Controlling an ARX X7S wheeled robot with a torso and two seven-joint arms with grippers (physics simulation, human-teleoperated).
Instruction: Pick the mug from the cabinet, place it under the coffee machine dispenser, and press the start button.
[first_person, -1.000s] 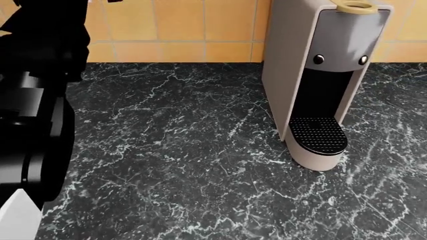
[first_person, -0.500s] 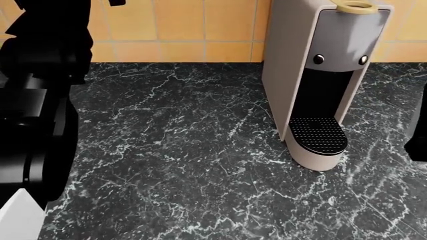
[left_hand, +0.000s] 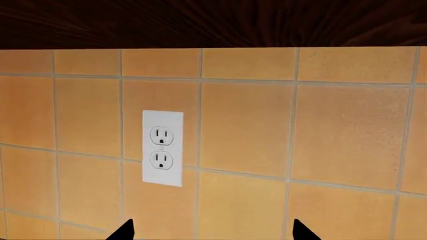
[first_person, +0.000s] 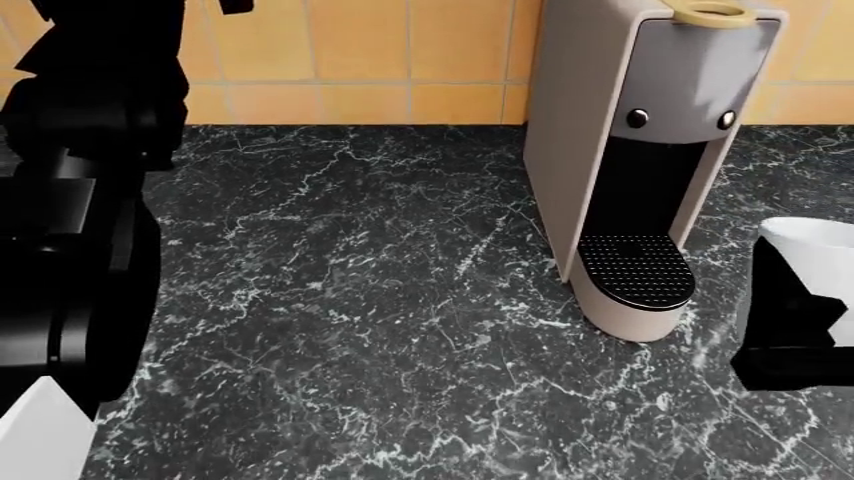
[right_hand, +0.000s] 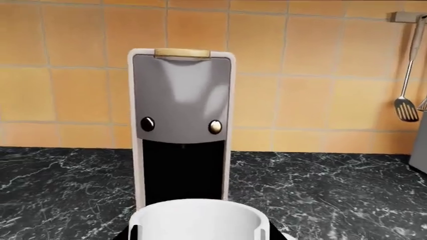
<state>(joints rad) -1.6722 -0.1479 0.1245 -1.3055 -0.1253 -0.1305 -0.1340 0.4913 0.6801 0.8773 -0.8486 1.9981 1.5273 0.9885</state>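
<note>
The right gripper (first_person: 787, 335) grasps the mug (first_person: 817, 250) at the head view's right edge, just right of the machine (first_person: 641, 120) and apart from it. The mug is upright, its rim facing the machine's black recess in the right wrist view, seemingly above the counter (first_person: 374, 300) rather than on it. The round drip tray (first_person: 637, 270) is bare. Two buttons (right_hand: 147, 124) sit above the recess. The left gripper (left_hand: 212, 231) faces a tiled wall with an outlet (left_hand: 162, 148); its fingertips stand spread, holding nothing.

One mug (right_hand: 197, 220), one coffee machine dispenser (first_person: 634, 160), one outlet (left_hand: 162, 148).
</note>
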